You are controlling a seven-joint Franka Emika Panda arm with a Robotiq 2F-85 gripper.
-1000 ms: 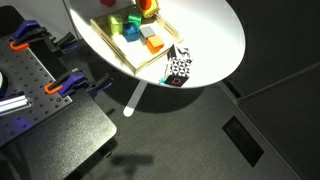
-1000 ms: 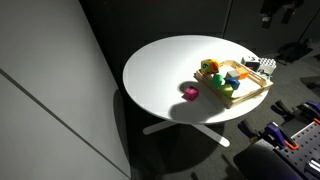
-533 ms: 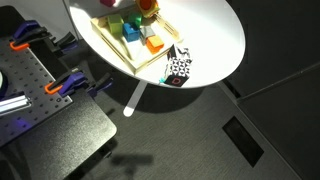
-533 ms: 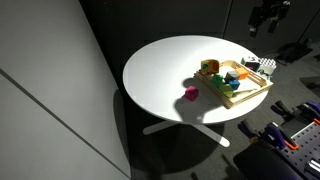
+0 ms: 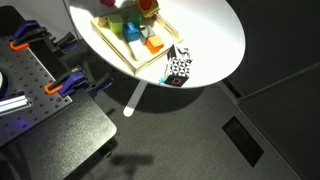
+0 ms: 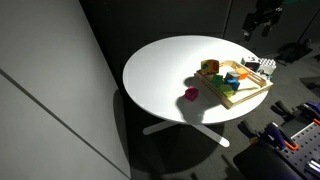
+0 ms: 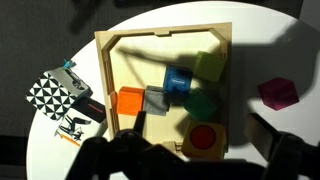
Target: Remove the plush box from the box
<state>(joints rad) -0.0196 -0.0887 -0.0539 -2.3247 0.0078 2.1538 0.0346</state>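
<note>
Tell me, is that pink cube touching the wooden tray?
Apart. The wrist view shows a strip of bare table between the pink cube and the outer rim of the wooden tray.

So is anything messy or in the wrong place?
One magenta block sits alone on the white table, outside the wooden box that holds most of the other blocks. Those blocks lie jumbled at different angles, not in rows. Nothing looks spilled or broken.
</note>
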